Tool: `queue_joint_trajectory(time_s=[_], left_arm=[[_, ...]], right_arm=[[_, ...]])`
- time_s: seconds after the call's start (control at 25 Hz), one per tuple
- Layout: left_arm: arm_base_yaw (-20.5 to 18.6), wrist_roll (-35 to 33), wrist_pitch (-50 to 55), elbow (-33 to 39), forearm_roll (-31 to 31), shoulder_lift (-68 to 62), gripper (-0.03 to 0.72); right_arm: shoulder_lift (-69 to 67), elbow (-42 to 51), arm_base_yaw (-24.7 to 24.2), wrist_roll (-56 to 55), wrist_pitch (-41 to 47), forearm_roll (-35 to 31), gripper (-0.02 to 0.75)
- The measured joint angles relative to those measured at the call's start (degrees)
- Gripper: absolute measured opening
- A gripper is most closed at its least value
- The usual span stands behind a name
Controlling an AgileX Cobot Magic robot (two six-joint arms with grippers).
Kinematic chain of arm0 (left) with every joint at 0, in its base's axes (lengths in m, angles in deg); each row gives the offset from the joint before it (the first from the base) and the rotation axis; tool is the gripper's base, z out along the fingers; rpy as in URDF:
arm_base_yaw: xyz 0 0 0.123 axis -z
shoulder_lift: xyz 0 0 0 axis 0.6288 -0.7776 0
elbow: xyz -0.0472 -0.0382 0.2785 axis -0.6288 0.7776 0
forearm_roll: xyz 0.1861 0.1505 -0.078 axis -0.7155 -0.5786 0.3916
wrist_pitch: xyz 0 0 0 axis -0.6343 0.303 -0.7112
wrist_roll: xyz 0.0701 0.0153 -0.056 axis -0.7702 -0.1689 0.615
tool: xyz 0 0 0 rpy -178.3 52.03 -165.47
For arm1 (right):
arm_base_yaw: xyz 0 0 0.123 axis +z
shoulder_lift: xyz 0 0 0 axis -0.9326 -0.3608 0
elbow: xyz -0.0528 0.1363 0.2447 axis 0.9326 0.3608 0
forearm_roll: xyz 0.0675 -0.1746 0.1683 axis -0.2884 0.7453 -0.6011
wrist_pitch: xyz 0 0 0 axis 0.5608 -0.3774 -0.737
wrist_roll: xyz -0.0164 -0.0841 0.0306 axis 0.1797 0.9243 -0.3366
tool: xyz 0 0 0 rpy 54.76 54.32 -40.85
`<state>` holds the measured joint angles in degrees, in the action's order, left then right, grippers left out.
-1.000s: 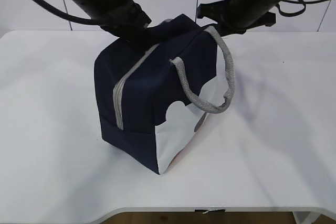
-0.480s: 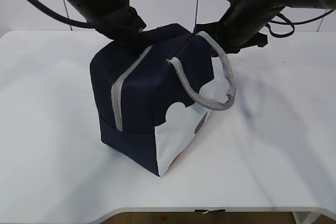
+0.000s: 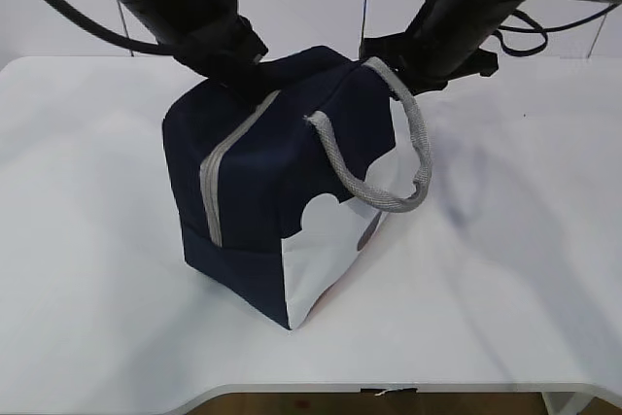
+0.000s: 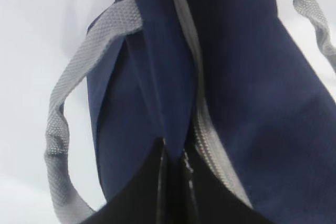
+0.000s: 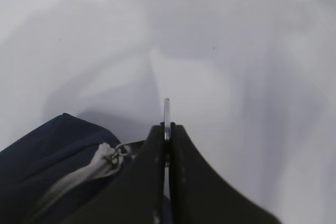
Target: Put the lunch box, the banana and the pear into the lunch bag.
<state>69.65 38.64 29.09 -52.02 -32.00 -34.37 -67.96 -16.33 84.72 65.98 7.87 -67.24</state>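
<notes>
Exterior view showed the white bench (image 3: 505, 269) carrying only the lunch bag (image 3: 262, 191), which stood near its middle, navy and boxy, with the white panel facing the camera and one grey handle (image 3: 389, 157) drooping over that side. Its grey zipper (image 3: 219, 167) ran closed along the top and down the near face, so the lunch box, banana and pear, nowhere visible on the bench, were probably inside already, though no view showed them. The left gripper (image 4: 173, 182) was clenched on a fold of navy fabric beside the zipper at the bag's top, seemingly to steady the bag against a pull. The right gripper (image 5: 166, 140) was clamped tight on a thin pale tab, likely the zipper pull, at the far end of the top, just past where the zipper teeth ended; that suggested the closing stroke was near or at its finish.
</notes>
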Motion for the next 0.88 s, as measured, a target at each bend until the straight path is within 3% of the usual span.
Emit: queue_joint_trajectory(time_s=[0.24, 0.44, 0.6, 0.76, 0.88], left_arm=[[0.0, 0.48, 0.12, 0.0, 0.0, 0.0, 0.007], [0.0, 1.97, -0.42, 0.0, -0.27, 0.0, 0.058], [-0.02, 3.21, -1.74, 0.0, -0.89, 0.0, 0.198], [-0.02, 3.45, -2.27, -0.41, -1.02, 0.0, 0.423], [-0.12, 4.06, -0.86, -2.65, -1.51, 0.0, 0.47]], right_arm=[[-0.68, -5.1, -0.28, 0.25, 4.36, 0.0, 0.043], [-0.79, -9.23, -0.33, 0.28, 5.47, 0.55, 0.243], [-0.79, -13.61, -0.33, 0.28, 9.09, 0.59, 0.386], [-0.79, -19.63, -0.33, 3.08, 17.22, 0.68, 0.421], [-0.79, -24.12, -0.33, 7.12, 24.86, 0.68, 0.424]])
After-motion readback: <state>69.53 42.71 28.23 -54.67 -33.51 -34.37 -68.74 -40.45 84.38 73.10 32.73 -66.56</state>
